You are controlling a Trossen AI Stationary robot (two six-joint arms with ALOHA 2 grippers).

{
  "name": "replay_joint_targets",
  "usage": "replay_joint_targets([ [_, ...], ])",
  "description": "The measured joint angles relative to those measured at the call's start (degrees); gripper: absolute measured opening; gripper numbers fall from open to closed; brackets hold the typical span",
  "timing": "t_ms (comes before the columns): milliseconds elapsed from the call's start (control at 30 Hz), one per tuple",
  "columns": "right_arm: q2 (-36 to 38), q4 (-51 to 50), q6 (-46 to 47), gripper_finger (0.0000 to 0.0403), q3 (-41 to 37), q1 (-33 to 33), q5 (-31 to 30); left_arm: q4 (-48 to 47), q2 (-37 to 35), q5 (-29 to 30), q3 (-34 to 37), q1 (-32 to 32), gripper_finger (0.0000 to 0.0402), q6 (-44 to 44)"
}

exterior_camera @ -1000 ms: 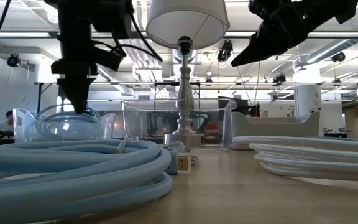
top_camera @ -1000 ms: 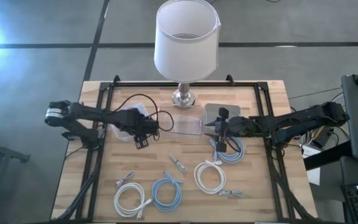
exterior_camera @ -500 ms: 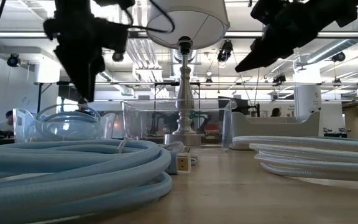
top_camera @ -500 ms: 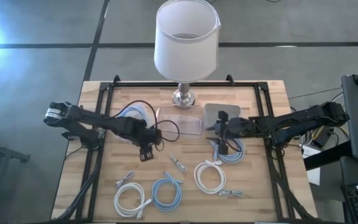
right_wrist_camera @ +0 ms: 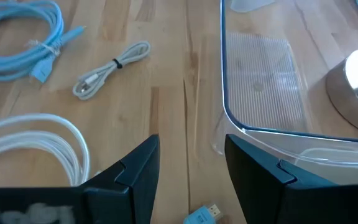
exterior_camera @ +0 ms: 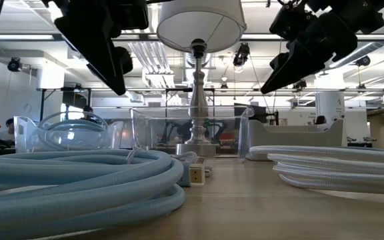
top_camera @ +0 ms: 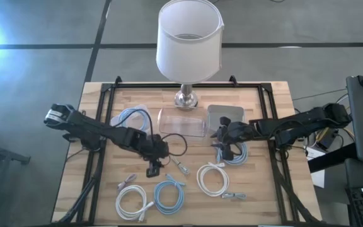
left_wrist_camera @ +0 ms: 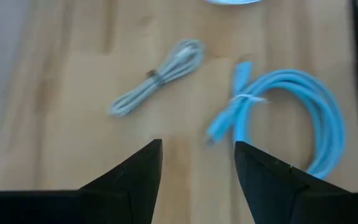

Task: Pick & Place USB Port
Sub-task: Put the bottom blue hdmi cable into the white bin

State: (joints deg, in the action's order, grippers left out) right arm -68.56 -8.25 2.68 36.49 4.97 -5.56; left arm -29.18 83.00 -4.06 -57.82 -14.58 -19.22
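Observation:
Several coiled USB cables lie flat on the wooden table: a blue coil [top_camera: 169, 194], white coils [top_camera: 131, 200] [top_camera: 213, 178], a blue coil [top_camera: 233, 154], and a small bundled white cable [top_camera: 180, 165]. Another blue cable lies in the clear bowl [top_camera: 133, 118]. My left gripper [top_camera: 152, 169] [left_wrist_camera: 197, 144] is open and empty, hovering over bare wood beside the small white cable [left_wrist_camera: 157, 78] and the blue coil [left_wrist_camera: 284, 118]. My right gripper [top_camera: 222, 149] [right_wrist_camera: 191, 138] is open and empty, above the blue coil near the grey tray [top_camera: 224, 115].
A clear rectangular tray [top_camera: 183, 123] [right_wrist_camera: 266, 81] sits mid-table before the lamp base [top_camera: 186, 98]. The lamp shade [top_camera: 189, 39] stands high over the far edge. Two more small cable bundles [top_camera: 126, 183] [top_camera: 234, 196] lie near the front. Black frame rails [top_camera: 103, 126] run along both sides.
My left gripper has left the clear bowl, travelling toward the table's near edge and right, and now hangs over the wood by the small white cable. The bowl with its blue cable is uncovered. My right gripper has stayed nearly where it was.

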Motion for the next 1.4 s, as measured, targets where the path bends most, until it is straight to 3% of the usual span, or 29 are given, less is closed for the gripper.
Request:
replay_joint_targets([
  [200,-1.3,0.1,-1.4,0.0178,0.0,0.0,0.0,12.9,0.0,-4.4,4.9,-1.4,0.0204,8.6],
  [500,-1.9,0.1,-1.3,0.0178,0.0,0.0,0.0,25.3,0.0,-7.1,11.6,-1.3,0.0204,3.4],
  [833,-1.8,0.1,-1.4,0.0178,-0.3,0.0,0.0,28.7,5.0,-5.6,12.3,-3.3,0.0204,-6.4],
  [1067,-1.8,-0.1,-2.3,0.0178,-0.6,0.0,0.0,28.8,10.0,8.0,8.8,-5.8,0.0204,1.9],
  [1267,-1.8,0.0,-6.5,0.0178,-0.6,0.0,0.0,28.3,14.2,2.1,7.5,-6.9,0.0204,2.0],
  [1400,-1.8,0.0,-7.8,0.0178,-0.6,0.0,0.0,28.7,16.6,1.9,6.7,-7.9,0.0204,2.2],
])
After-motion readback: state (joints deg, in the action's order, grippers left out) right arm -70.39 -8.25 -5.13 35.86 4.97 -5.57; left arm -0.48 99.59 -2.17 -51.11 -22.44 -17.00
